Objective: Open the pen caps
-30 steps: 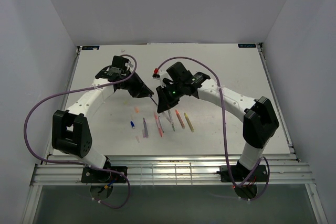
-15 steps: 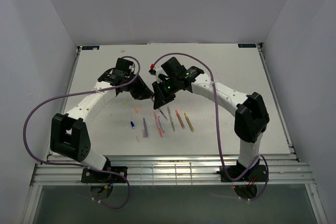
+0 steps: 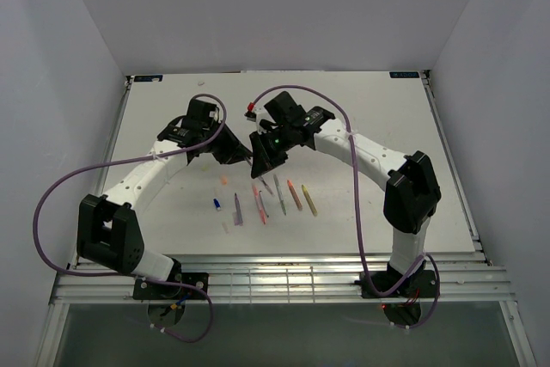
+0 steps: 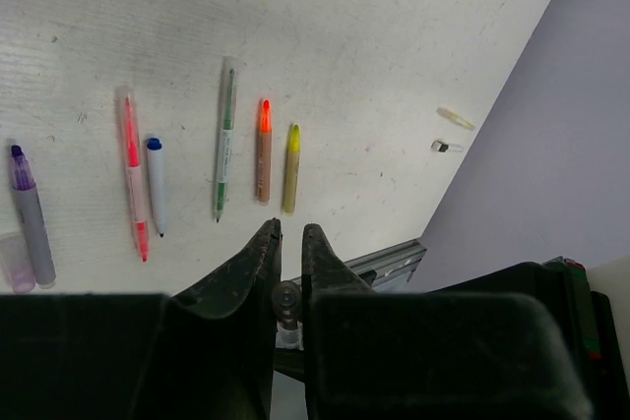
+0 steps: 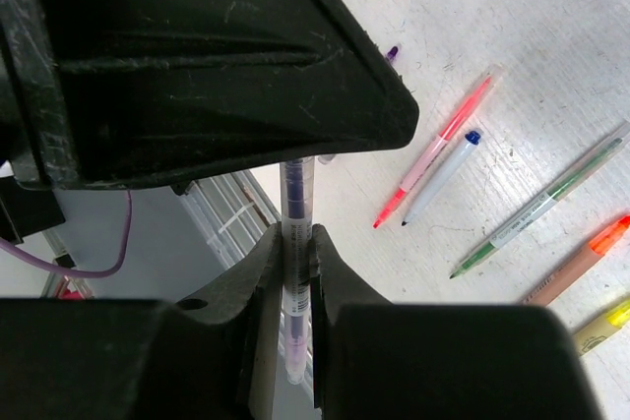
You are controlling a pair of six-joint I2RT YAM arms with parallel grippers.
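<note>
My right gripper [image 5: 297, 233] is shut on a clear pen with dark violet ink [image 5: 295, 194], held above the table. The pen's far end runs into my left gripper [image 4: 288, 233], which is shut on that capped end [image 4: 285, 297]; it shows there as a small round tube end. In the top view the two grippers, left [image 3: 241, 152] and right [image 3: 260, 154], meet tip to tip over the pen row. Loose pen caps lie on the table: an orange one [image 3: 223, 180], a blue one [image 3: 216, 204] and a clear purplish one [image 4: 12, 265].
Below lie a purple pen [image 4: 30, 223], a pink pen [image 4: 133, 184], a blue-tipped pen [image 4: 155, 184], a green pen [image 4: 224, 140], an orange pen [image 4: 263, 150] and a yellow pen [image 4: 291, 154]. The table's slatted front rail [image 3: 275, 281] lies near the arm bases.
The right gripper has barely moved, and the two grippers were already close together. Both stay shut.
</note>
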